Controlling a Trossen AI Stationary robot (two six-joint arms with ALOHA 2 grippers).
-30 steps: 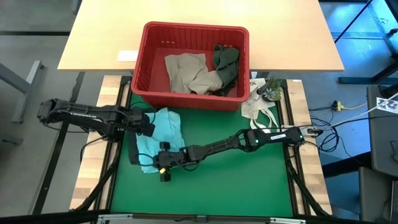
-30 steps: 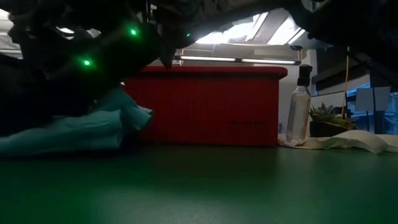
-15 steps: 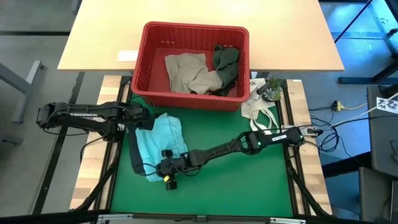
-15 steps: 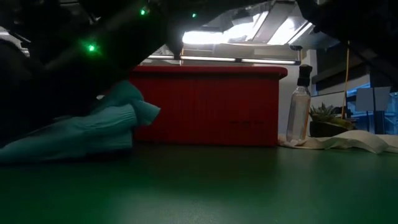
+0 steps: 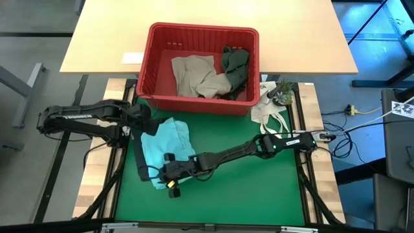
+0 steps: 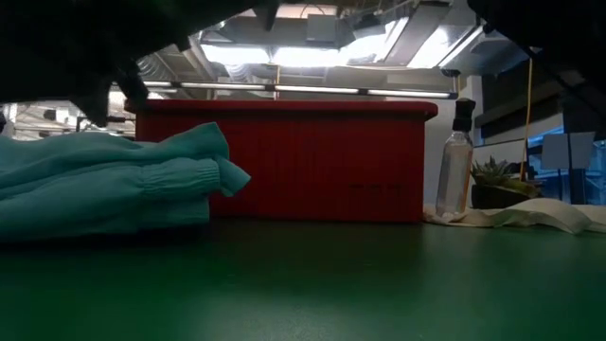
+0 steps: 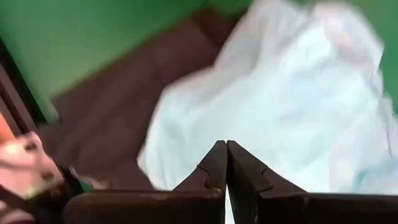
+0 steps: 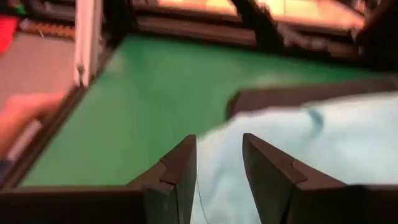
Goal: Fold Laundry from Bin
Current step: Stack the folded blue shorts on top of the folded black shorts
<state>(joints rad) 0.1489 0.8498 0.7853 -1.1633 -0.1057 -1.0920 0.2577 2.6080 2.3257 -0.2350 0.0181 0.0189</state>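
A light teal garment [image 5: 167,147] lies folded on the green mat, on top of a dark garment [image 5: 143,169] that shows at its left edge. My left gripper [image 5: 150,127] hangs shut over the teal garment's far left corner, and the left wrist view shows the closed tips [image 7: 226,152] above the cloth [image 7: 292,106]. My right gripper [image 5: 162,176] is at the garment's near edge, its fingers apart [image 8: 217,140] with teal cloth [image 8: 323,155] showing between them. The red bin [image 5: 145,71] stands behind, holding a beige garment [image 5: 194,74] and an olive garment [image 5: 236,63]. My right gripper has its fingers on either side of the teal garment's near edge [image 8: 214,180], coming in at a slant from the table's right. I cannot tell whether they touch the cloth. My left gripper touches nothing.
A white cloth bag [image 5: 268,113], a small potted plant [image 5: 281,94] and a spray bottle [image 6: 456,161] sit at the mat's far right. The bin's red wall [image 6: 322,161] closes off the far side. Bare green mat [image 5: 246,188] lies near and to the right.
Both grippers have risen off the teal garment, so the arms no longer block the low view. My right gripper first went a little toward the near edge. The teal garment stays folded on the mat.
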